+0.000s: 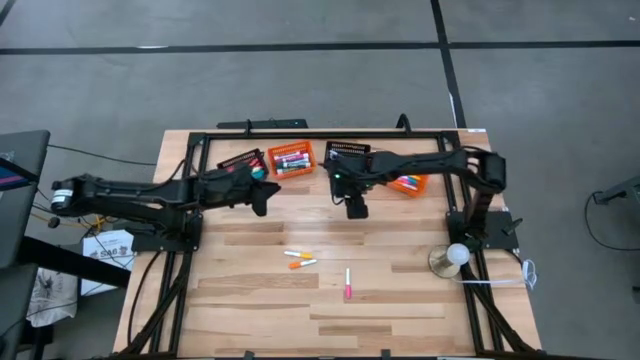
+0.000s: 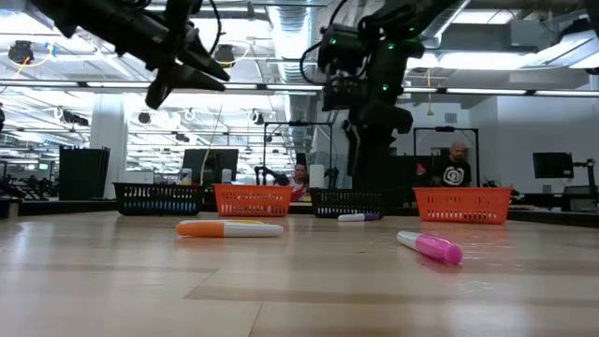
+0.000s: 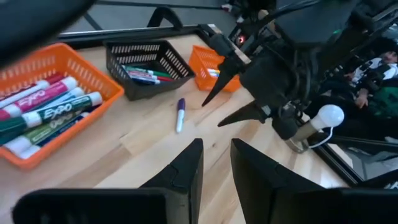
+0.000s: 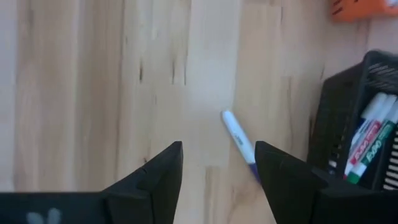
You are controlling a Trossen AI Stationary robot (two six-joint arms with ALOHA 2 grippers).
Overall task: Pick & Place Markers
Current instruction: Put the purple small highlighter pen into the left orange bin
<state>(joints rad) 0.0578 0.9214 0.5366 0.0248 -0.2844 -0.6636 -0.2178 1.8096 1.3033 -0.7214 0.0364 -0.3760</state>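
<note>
A white marker with a purple cap (image 4: 239, 142) lies flat on the wood. My right gripper (image 4: 217, 165) hangs open above it, one finger on either side and clear of it; the left wrist view shows that marker (image 3: 180, 114) too. A yellow-capped marker, an orange-capped marker (image 1: 300, 259) and a pink marker (image 1: 348, 283) lie nearer the table's near edge. My left gripper (image 1: 262, 203) hovers open above the table to the left of my right gripper (image 1: 356, 210) and holds nothing. More markers fill the orange basket (image 1: 290, 158) and the black basket (image 3: 147, 70).
Several small baskets stand in a row near the far edge: black (image 1: 243, 160), orange, black (image 1: 348, 153) and orange (image 1: 408, 184). A white bulb on a round base (image 1: 456, 256) stands by the right arm's mount. People sit in the room behind the table.
</note>
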